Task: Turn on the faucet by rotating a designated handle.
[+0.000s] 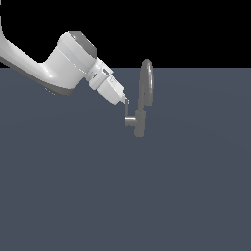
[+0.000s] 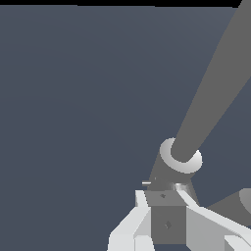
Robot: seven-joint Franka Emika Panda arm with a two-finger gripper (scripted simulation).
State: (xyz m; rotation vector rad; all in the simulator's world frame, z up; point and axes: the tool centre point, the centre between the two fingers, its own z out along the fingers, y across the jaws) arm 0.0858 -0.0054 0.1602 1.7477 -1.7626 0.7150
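Note:
The grey faucet [image 1: 141,122] stands on the dark floor, with its tall looped spout [image 1: 147,81] rising above a short base. The handle [image 1: 128,116] is a short stub with a slim bar pointing up, on the side of the faucet toward the exterior view's left. My gripper [image 1: 125,102] reaches in from the upper left and sits on the top end of that bar. In the wrist view the white fingers [image 2: 142,200] flank a grey block, the handle [image 2: 167,223], and touch both its sides. A long grey part of the faucet [image 2: 211,88] runs away beyond my gripper [image 2: 164,196].
The white arm [image 1: 63,66] slants in from the exterior view's upper left. The flat dark grey floor [image 1: 122,196] spreads all around the faucet. No other object shows.

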